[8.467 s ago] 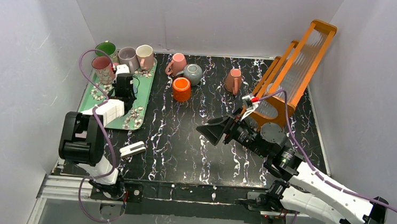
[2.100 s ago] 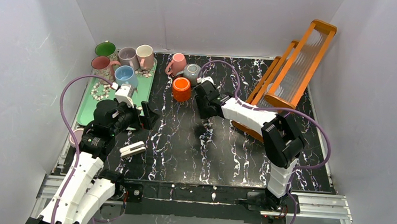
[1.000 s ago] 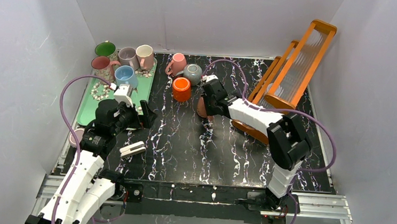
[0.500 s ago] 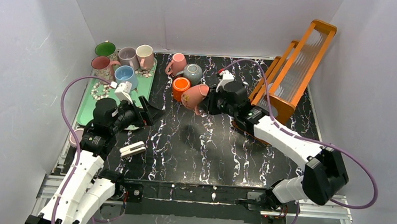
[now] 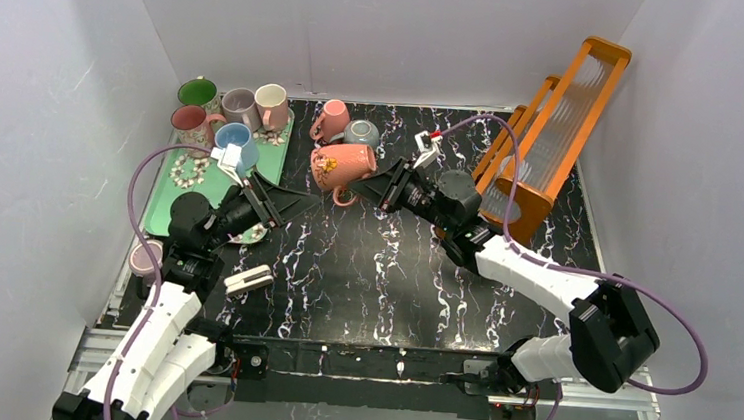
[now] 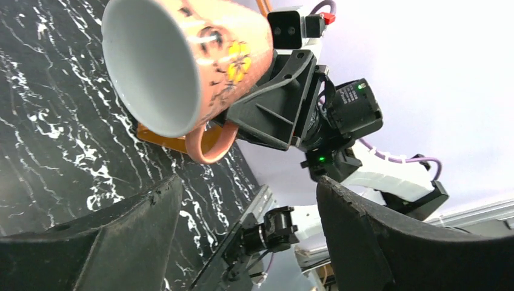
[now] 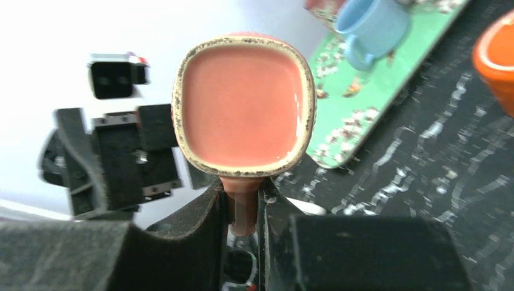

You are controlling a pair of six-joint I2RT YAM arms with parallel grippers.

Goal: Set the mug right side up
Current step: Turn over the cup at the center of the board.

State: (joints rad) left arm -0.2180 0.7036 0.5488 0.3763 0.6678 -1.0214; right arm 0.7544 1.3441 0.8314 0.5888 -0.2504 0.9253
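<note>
The mug (image 5: pixel 343 165) is salmon pink with a flower print and a white inside. It hangs above the table on its side, its mouth (image 6: pixel 151 63) facing my left gripper. My right gripper (image 5: pixel 375 182) is shut on its handle (image 7: pixel 243 206), and the mug's base (image 7: pixel 245 100) fills the right wrist view. My left gripper (image 5: pixel 298 202) stands open just left of and below the mug, nothing between its fingers (image 6: pixel 127 233). The mug's rim sits above those fingers, apart from them.
A green tray (image 5: pixel 170 199) at the left holds several mugs, the blue one (image 5: pixel 236 142) nearest. A pink mug (image 5: pixel 331 119) and a grey mug (image 5: pixel 361 134) stand behind the held mug. An orange mug (image 7: pixel 497 60) is below it. An orange rack (image 5: pixel 545 133) leans at the back right.
The right gripper has lifted the mug off the table, carried it left and tipped it onto its side. The left gripper has risen toward it and its jaws have opened wide.
</note>
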